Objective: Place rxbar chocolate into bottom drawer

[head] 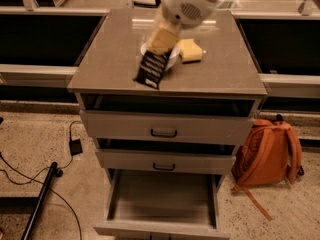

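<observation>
My gripper (pixel 161 46) is shut on the rxbar chocolate (pixel 151 70), a flat black bar with pale lettering. It hangs from the tan fingers (pixel 163 36) above the front middle of the cabinet top (pixel 110 59). The bottom drawer (pixel 162 199) is pulled out below, showing a plain grey interior with nothing in it. The arm comes in from the upper right and hides most of the white bowl (pixel 172 59) behind the bar.
A yellow sponge-like block (pixel 190 50) lies on the top right of the bowl. Two upper drawers with dark handles (pixel 164 132) are slightly open. An orange backpack (pixel 267 151) leans at the cabinet's right. Black cables (pixel 45 181) lie on the floor at the left.
</observation>
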You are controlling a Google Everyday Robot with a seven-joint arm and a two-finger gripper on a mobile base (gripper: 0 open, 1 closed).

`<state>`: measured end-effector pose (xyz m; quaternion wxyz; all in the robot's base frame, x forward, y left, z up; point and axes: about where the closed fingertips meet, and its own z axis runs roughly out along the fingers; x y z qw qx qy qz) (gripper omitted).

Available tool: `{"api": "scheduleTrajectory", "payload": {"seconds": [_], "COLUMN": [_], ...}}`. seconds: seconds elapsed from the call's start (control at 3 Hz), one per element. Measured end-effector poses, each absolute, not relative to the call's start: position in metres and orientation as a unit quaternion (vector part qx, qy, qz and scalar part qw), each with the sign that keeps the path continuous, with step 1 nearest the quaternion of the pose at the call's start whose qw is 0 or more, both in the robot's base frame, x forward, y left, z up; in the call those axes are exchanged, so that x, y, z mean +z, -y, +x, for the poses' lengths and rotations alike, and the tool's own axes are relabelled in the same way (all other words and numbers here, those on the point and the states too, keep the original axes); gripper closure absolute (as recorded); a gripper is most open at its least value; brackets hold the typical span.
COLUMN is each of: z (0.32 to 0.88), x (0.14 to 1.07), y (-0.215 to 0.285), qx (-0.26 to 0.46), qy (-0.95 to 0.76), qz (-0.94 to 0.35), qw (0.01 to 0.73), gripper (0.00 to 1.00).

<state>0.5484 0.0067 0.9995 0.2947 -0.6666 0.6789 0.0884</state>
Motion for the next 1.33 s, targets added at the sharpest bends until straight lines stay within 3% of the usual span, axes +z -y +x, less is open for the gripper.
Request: {"api": "scheduleTrajectory", "payload": {"seconds": [0.33,0.67,1.0,1.33], "z": [0.534,0.539,0.52,0.501], "x": [0.966,0.933,0.887,0.817], "y": [0.024,0.014,-0.006,0.016], "qx": [0.084,0.103,0.151,0.193], "qy": [-0.704,-0.705,-0.693,-0.727], "qz": [-0.655,-0.652,-0.646,-0.588], "qw": [0.261,0.261,0.282,0.297], "gripper": [1.0,1.0,1.0,1.0]}}
